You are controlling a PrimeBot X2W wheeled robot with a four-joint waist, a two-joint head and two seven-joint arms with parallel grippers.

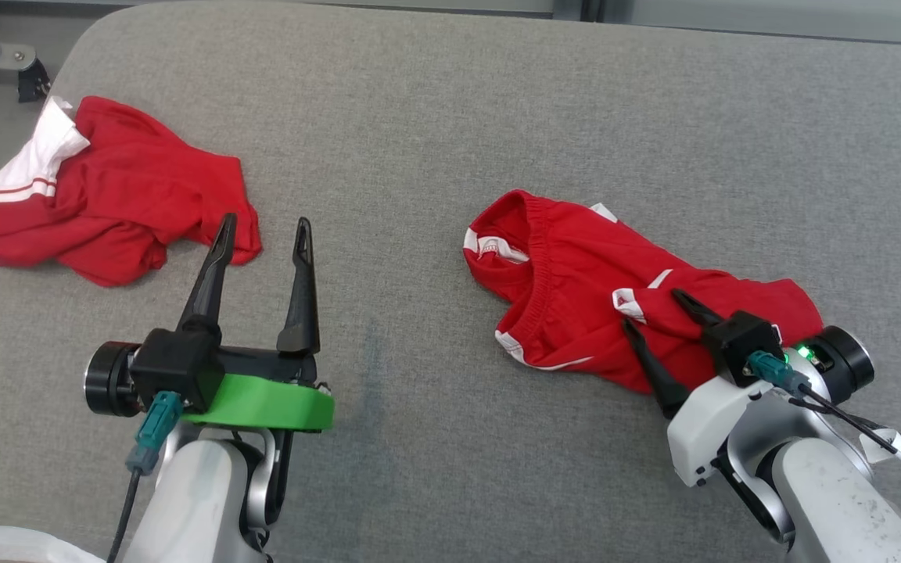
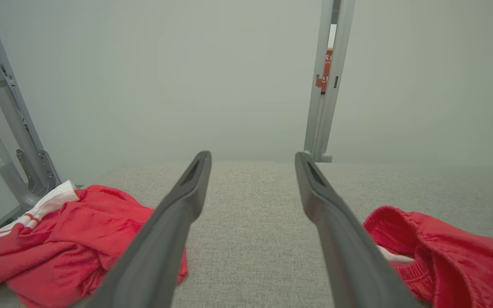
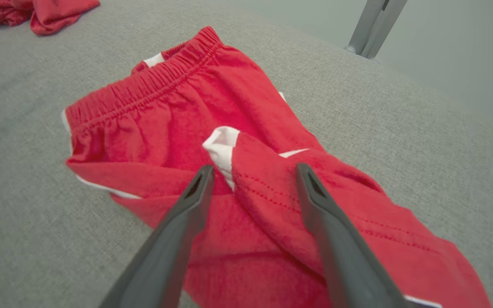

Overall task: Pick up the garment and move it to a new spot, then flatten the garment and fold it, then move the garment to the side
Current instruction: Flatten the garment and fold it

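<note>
Shorts (image 1: 576, 266), red with white trim: taken as the task garment, being under the right claw (image 1: 651, 307); crumpled on the table (image 1: 435, 117), right of centre. Far left: a second red piece, a shirt (image 1: 122, 203) with a white part at its far end, bunched near the table corner, well apart from the shorts; probably parked there, out of the work area. Next, left claw (image 1: 265, 221): fingers apart, nothing between them, tips near the shirt's near edge but aimed past it along bare cloth; held above the table, seemingly kept ready as the second hand for flattening. Centre: bare table. Right: shorts again, with waistband (image 3: 152, 90) at their left end and one leg flopped over the body, hence a raised fold (image 3: 229, 145) with white hem showing. Right claw tilted down onto that fold, fingers apart, one on each side of it; touching the fabric or just above, cannot tell which. Not clamped yet. Sensible placement: a ridge to pinch, easier than flat cloth. Step judged: flattening, the right claw about to pinch the flopped leg and pull it out straight. Risk: catching one layer only, then dragging the rest across the table on lifting.
</note>
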